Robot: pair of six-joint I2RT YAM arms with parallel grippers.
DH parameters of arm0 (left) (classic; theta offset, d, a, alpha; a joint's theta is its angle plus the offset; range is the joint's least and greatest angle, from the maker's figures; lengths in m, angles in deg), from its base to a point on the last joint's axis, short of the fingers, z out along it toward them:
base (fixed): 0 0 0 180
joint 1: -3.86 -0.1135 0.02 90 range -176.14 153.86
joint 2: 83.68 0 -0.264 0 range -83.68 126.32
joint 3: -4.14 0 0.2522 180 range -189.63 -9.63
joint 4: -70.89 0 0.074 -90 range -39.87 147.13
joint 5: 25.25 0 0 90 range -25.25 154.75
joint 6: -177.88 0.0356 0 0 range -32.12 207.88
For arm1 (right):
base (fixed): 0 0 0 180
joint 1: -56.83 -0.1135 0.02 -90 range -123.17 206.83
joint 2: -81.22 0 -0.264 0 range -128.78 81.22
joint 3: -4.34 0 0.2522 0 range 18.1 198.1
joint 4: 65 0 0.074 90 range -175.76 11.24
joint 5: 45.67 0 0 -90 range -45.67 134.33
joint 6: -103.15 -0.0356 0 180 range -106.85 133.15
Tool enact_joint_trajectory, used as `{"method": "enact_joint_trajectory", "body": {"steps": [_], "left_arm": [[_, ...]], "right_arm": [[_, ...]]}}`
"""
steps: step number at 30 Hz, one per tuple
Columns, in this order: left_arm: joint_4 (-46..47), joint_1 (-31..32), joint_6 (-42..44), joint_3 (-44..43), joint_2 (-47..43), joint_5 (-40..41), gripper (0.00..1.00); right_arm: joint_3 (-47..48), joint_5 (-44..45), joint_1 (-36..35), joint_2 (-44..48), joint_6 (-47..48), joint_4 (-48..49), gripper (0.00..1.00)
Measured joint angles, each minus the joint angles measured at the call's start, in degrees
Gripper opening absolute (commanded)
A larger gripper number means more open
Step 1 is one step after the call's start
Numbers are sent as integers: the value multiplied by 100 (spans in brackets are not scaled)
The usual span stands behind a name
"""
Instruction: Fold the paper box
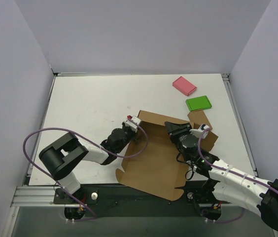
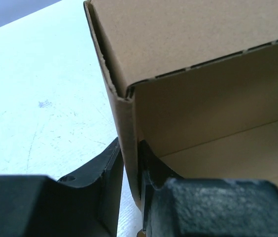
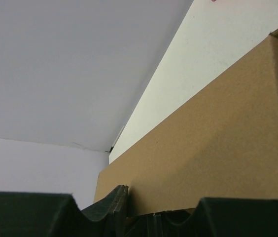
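Viewing from above, I see the box (image 1: 154, 163) lying part-folded on the counter (image 1: 89, 108), between the two arms. My left gripper (image 2: 129, 165) is clamped on the box's raised left wall, beside a corner. My right gripper (image 1: 174, 127) straddles the back wall; I cannot tell whether it pinches.

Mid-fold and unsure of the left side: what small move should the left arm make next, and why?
Probably ease the left pincer slightly inward, bringing the wall it pinches fully upright. Its fingers clamp the paper box wall just below a half-formed corner, and the right pincer sits against the adjoining back wall, though its grip is unclear.
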Motion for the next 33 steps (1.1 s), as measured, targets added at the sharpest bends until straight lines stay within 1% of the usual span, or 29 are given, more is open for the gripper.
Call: {"method": "enact_joint_trajectory", "body": {"steps": [4,10,18,22,25,26,28,29,31,32,33], "left_arm": [[-37,116,111,-109,81,413,27],[-50,208,317,-273,205,813,26],[-31,284,540,-428,365,1137,26],[-13,302,577,-498,435,1266,26],[-7,321,597,-538,474,1351,27],[-7,326,614,-551,485,1360,27],[-7,326,625,-553,487,1353,27],[-17,326,623,-553,485,1353,27],[-98,302,570,-553,448,1401,27],[-208,271,525,-553,398,1421,27],[-350,240,461,-553,328,1438,27]], "right_arm": [[52,0,0,0,-17,-68,18],[114,-7,0,17,-42,-155,16],[175,-9,0,55,-103,-278,13],[195,-11,0,72,-138,-337,13],[205,-11,0,76,-151,-363,15],[208,-13,-2,76,-153,-363,17],[223,-33,0,76,-142,-380,27],[240,-50,0,76,-90,-409,38],[269,-118,0,105,105,-573,48],[275,-144,0,149,225,-675,56],[282,-162,0,227,350,-793,60]]}}
